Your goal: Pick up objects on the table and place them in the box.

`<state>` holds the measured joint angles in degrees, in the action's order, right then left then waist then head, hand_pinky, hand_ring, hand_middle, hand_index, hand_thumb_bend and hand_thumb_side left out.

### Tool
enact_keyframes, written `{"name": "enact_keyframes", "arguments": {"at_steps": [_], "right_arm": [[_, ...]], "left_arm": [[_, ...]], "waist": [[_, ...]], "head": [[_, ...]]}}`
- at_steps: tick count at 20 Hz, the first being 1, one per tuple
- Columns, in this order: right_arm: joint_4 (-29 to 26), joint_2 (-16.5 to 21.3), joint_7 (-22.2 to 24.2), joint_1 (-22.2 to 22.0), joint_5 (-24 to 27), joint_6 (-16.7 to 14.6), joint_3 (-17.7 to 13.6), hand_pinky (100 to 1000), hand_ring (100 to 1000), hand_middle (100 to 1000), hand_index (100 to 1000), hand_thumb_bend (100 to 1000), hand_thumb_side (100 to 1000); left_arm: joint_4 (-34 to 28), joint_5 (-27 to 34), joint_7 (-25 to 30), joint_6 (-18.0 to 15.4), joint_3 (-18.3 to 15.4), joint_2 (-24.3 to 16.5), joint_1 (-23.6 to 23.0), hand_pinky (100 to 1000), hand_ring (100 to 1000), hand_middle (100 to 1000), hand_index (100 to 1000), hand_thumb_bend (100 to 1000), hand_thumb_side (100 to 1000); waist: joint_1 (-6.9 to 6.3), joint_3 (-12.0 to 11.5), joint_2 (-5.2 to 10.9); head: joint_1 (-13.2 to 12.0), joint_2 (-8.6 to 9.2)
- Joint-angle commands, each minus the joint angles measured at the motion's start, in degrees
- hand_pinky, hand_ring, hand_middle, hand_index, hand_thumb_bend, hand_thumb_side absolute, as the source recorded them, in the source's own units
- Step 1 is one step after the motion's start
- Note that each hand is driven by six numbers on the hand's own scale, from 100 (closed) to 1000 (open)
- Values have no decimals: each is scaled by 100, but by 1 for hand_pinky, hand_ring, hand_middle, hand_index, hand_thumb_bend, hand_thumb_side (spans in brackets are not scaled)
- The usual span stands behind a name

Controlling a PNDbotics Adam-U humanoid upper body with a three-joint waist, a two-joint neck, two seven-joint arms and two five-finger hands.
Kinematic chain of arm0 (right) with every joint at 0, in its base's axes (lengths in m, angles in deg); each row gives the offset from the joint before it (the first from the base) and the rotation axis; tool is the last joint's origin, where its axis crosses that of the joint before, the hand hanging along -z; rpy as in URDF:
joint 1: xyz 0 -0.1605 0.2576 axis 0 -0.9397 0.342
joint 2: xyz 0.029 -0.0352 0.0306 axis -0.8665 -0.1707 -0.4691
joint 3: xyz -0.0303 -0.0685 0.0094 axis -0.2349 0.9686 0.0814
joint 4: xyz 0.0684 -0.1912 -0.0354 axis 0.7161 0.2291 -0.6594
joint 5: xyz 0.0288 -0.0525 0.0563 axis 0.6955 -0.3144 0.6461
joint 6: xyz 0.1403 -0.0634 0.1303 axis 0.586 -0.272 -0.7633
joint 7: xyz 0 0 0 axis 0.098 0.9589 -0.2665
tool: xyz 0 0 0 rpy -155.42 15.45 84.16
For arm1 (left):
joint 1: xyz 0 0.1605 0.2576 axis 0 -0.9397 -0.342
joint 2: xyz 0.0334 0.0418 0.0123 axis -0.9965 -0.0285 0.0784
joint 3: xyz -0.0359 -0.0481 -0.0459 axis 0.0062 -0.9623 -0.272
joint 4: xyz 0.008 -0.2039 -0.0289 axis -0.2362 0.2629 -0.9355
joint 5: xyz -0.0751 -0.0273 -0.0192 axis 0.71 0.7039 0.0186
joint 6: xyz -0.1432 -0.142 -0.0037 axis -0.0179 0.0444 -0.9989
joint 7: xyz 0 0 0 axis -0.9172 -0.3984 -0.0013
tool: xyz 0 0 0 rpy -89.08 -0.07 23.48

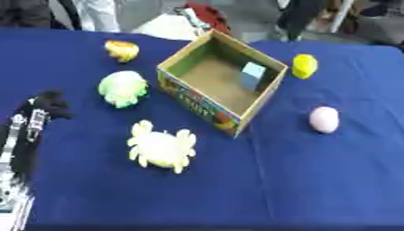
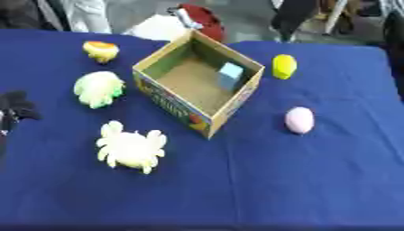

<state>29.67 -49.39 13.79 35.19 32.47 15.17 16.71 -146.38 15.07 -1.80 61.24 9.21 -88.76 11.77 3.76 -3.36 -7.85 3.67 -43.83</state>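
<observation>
Left eye view: box (image 1: 223,85) open at mid-table on blue cloth (image 1: 315,180), with one pale blue block (image 1: 252,74) already inside, leaning at the far wall. Judged barely begun: one item in, five still out. Left of the box: yellow-orange toy (image 1: 121,50) far back, green-white toy (image 1: 123,88) nearer, pale yellow crab (image 1: 162,149) nearest, just beside the box's near corner but apart from it. Right of the box: yellow lump (image 1: 305,66) near the right corner, pink egg (image 1: 323,119) well clear.

Left hand (image 1: 46,107) at the view's left edge, holding nothing, well apart from every toy; fingers a dark mass (curled or straight, cannot tell). Right hand in neither view. Box floor partly hidden by the near wall, so more contents possible. Exact kinds of the small toys hard to make out.
</observation>
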Motion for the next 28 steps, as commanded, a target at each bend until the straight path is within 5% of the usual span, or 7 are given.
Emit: {"name": "enact_keyframes", "arguments": {"at_steps": [1, 12, 28], "right_arm": [[416, 40, -58, 185, -155, 41, -21, 598, 585, 683, 907, 100, 610], [1618, -111, -234, 191, -92, -33, 14, 595, 582, 680, 906, 100, 636], [1917, -157, -194, 141, -180, -5, 94, 600, 588, 693, 908, 100, 628]], "left_arm": [[-61, -21, 17, -9, 6, -26, 29, 759, 572, 591, 790, 100, 864], [-43, -26, 27, -7, 12, -10, 28, 759, 571, 590, 790, 100, 865], [-39, -38, 22, -3, 2, -6, 19, 759, 569, 589, 790, 100, 868]], "waist": [[30, -18, 176], [25, -69, 184], [31, -83, 163]], "head": [[30, -27], [100, -16], [110, -17]]}}
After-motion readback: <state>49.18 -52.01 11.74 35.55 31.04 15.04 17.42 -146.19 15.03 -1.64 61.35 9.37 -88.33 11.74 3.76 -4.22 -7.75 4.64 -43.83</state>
